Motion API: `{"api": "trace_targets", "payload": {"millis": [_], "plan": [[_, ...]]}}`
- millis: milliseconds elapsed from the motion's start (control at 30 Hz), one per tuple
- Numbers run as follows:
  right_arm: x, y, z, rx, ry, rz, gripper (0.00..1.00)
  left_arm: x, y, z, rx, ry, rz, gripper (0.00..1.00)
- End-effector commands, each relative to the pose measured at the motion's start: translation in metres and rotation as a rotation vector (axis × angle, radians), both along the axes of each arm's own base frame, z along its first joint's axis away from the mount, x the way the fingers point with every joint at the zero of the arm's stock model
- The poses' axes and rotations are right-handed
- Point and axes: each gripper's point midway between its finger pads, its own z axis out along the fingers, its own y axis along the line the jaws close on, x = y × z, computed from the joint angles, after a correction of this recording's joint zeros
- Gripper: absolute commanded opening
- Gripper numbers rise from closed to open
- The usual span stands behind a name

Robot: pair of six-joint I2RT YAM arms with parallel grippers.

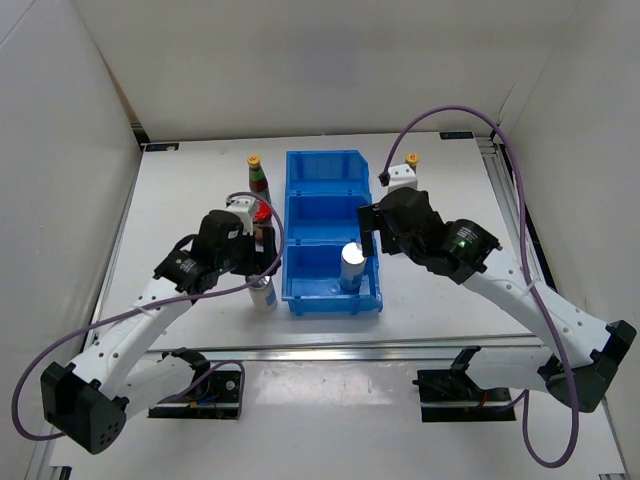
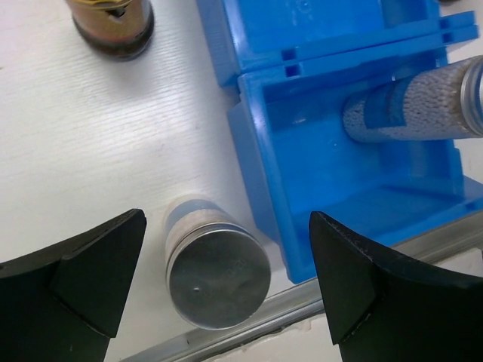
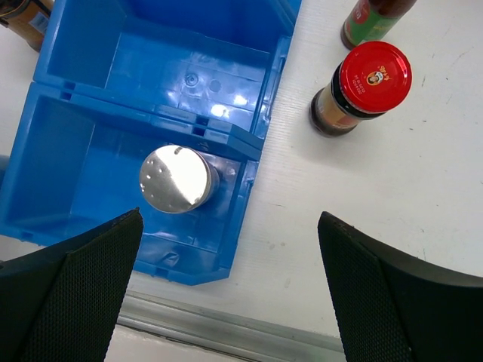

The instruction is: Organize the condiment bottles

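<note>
A white silver-topped cylinder stands on the table just left of the blue bin. It sits below and between the fingers of my open left gripper, untouched. It also shows in the top view, with my left gripper above it. A second silver-topped cylinder stands in the bin's near compartment. My right gripper is open and empty over the bin's right wall. A red-lidded jar and a slim bottle stand right of the bin. Left of it are another red-lidded jar and a yellow-capped slim bottle.
The bin has three compartments; the middle and far ones hold nothing. A metal rail runs across the table, close in front of the bin. White walls enclose the table on the left, back and right.
</note>
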Motion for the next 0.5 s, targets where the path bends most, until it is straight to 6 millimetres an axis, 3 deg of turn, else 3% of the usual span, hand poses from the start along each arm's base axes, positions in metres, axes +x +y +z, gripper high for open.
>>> {"api": "trace_targets", "payload": {"millis": [0,367,467], "plan": [[-0.003,-0.002,0.007,0.017,-0.02,0.003,1.0,-0.004,0.014,-0.006,0.043,0.017,0.075,1.0],[-0.001,-0.001,-0.002,0.013,0.006,-0.011,1.0,-0.01,0.011,-0.044,0.095,0.167,0.123,0.99],[-0.001,-0.001,-0.002,0.013,0.006,-0.011,1.0,-0.01,0.01,-0.053,0.109,0.199,0.13,0.95]]}}
